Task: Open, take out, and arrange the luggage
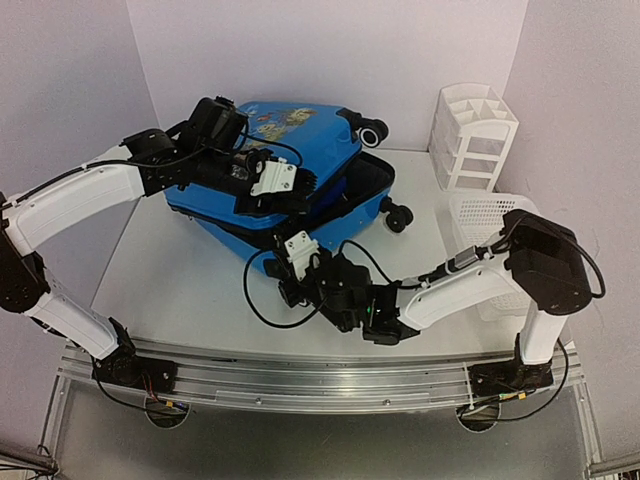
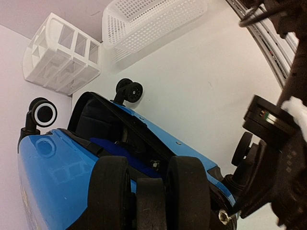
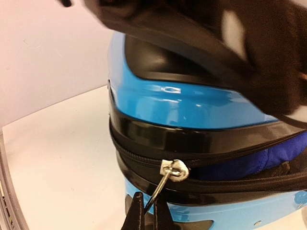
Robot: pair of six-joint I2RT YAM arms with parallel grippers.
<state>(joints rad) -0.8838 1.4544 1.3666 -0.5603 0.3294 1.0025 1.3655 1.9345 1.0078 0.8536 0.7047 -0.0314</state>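
**Luggage part-open, right gripper on the zip**

Luggage [image 1: 310,150] lay flat toward the back of the table [image 1: 180,280], its wheels [image 1: 398,215] pointing right, toward the basket [image 1: 480,215] and the organiser [image 1: 475,135]. The lid [image 2: 53,177] stood lifted off the lower shell along the near side. The gap was widest at the wheel end, with black lining and some blue cloth showing inside.

From my station, the right gripper [image 3: 147,211] sat low at the near right corner of the case, just in front of the zipper band. Its fingers were pinched tight on the metal zip pull [image 3: 168,179], which slanted down from the slider into the fingertips. The blue shell rose directly above and behind that gripper in its wrist view.

The left gripper [image 2: 148,187] had reached in from the left and sat over the near edge of the lid, roughly midway along the case. Its black fingers [image 2: 108,191] stood partly apart, with the lid to one side and the rim of the lower shell to the other. I could not tell from any view whether they were clamping the lid edge or only resting against it.
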